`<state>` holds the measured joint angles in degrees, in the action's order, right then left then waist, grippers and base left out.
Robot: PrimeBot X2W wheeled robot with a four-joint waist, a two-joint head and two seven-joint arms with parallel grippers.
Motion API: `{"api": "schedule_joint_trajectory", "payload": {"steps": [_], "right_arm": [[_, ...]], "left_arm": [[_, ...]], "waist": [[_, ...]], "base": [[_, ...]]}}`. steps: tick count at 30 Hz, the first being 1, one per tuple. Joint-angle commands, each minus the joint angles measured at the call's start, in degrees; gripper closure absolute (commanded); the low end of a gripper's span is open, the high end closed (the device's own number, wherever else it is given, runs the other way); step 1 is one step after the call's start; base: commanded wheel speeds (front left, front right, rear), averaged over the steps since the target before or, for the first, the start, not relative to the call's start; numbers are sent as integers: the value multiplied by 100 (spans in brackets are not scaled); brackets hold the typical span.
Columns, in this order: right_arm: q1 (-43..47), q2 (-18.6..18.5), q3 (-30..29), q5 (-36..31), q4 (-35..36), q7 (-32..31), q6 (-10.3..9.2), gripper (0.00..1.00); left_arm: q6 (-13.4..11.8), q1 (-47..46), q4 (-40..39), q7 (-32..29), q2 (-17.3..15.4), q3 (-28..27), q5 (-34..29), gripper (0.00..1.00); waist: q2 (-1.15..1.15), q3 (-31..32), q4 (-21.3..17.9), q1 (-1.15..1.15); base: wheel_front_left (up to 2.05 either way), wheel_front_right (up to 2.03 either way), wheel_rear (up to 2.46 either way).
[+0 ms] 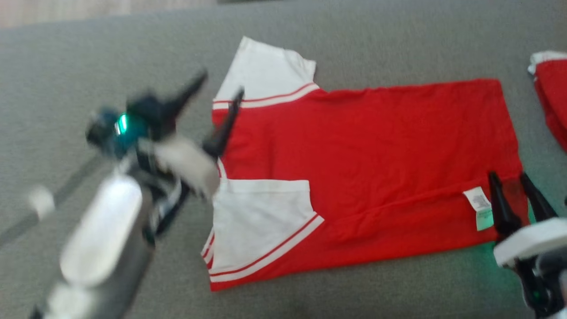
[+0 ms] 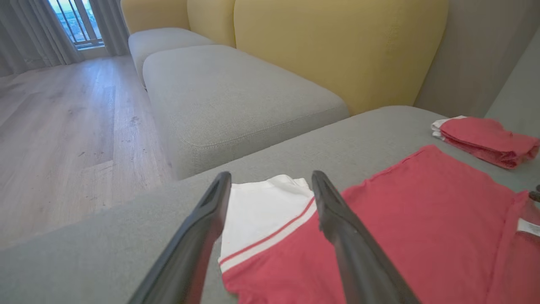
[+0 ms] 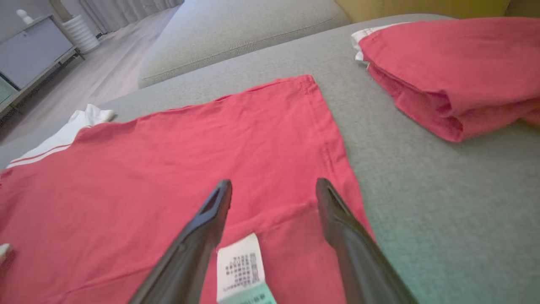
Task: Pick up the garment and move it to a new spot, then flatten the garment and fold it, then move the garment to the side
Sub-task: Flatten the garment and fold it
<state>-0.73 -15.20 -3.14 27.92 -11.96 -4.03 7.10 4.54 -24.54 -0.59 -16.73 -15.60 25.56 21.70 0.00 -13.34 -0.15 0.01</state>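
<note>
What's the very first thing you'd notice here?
A big red shirt with white sleeves, laid out on the grey sofa. The left pincer hangs open by the sleeves, and the right pincer is open at the hem, beside a white label. Another red garment lies folded at the far right.
</note>
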Motion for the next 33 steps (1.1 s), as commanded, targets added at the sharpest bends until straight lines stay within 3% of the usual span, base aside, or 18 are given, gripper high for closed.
{"api": "schedule_joint_trajectory", "payload": {"steps": [1,5,13,21,33], "right_arm": [[-195,-129,144,70,257,23,39,0],[-498,-173,466,207,542,155,39,0],[-956,-176,1003,152,846,376,39,0],[-1195,-94,1429,103,1187,348,39,0],[-1115,-101,1392,168,1297,319,39,0]], "left_arm": [[60,-450,-48,-155,-161,-240,7,0],[222,-1839,844,-722,-203,-226,346,0],[285,-3294,2485,-1579,-329,-51,867,0],[292,-4005,3686,-1834,-666,119,827,0],[293,-4406,4467,-1954,-860,419,824,0]], "waist": [[0,-326,-184,-1],[0,-755,-388,-1],[0,-1202,-871,-1],[0,-1507,-1307,-1],[0,-1646,-1588,-1]], "base": [[0,0,0],[0,0,0],[0,0,0],[0,0,0],[0,0,0]]}}
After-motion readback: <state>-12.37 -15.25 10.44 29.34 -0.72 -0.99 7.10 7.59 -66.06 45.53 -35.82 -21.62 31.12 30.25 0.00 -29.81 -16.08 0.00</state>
